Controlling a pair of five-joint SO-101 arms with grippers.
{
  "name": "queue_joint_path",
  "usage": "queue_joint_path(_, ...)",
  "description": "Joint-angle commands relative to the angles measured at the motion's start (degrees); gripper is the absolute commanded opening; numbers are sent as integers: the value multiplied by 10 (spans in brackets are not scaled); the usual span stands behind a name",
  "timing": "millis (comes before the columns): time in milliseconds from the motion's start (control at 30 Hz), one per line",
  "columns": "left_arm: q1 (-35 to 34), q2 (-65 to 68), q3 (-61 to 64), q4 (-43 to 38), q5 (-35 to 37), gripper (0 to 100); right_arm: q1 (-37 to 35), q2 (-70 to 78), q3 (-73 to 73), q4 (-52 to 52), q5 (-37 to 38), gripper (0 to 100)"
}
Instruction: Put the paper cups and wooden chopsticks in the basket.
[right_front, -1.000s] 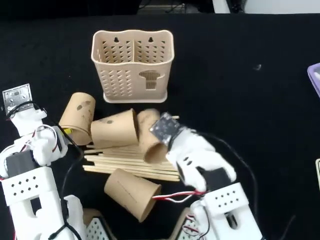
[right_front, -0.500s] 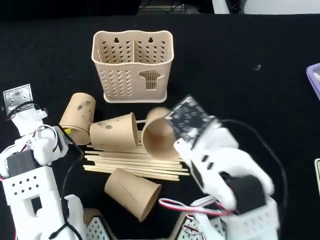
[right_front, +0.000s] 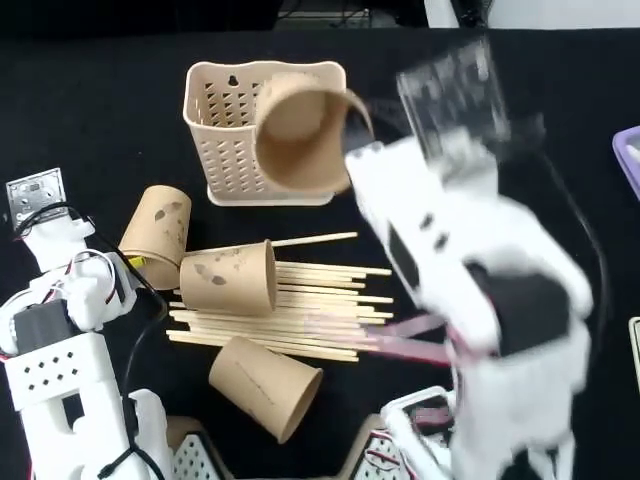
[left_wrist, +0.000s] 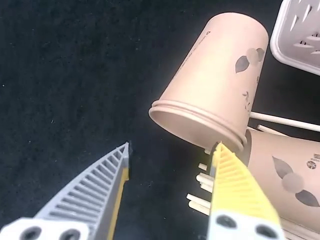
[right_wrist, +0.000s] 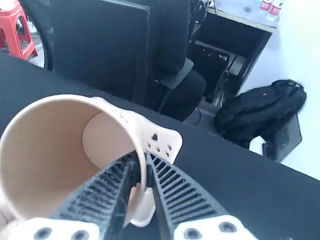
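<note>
My right gripper (right_wrist: 145, 156) is shut on the rim of a paper cup (right_wrist: 60, 155), one finger inside and one outside. In the high view this cup (right_front: 300, 135) hangs tilted in the air in front of the beige basket (right_front: 225, 150), its mouth facing the camera. Three more paper cups lie on their sides on the black table: one at the left (right_front: 157, 225), one on the wooden chopsticks (right_front: 230, 278), one nearer the front (right_front: 265, 385). The chopsticks (right_front: 320, 320) lie in a loose bundle. My left gripper (left_wrist: 171, 150) stands open just short of the left cup's (left_wrist: 215, 85) rim.
A purple object (right_front: 628, 150) sits at the table's right edge. Both arm bases stand along the front edge. The basket's rim (right_wrist: 162, 142) shows just beyond the held cup. Bare black tabletop lies right of the basket.
My right arm has lifted its cup off the chopstick pile and carried it up and back to the basket's front. The left arm has stayed still.
</note>
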Motion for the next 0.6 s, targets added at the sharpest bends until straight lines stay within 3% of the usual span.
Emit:
queue_joint_path(0,-5,-15,8,-6,7,267,10,113,-127,2,-14,10)
queue_joint_path(333,-3,-15,12,-7,6,267,71,409,-433,148,-13,10)
queue_joint_path(567,-5,-15,12,-7,6,267,71,553,-623,234,-14,10)
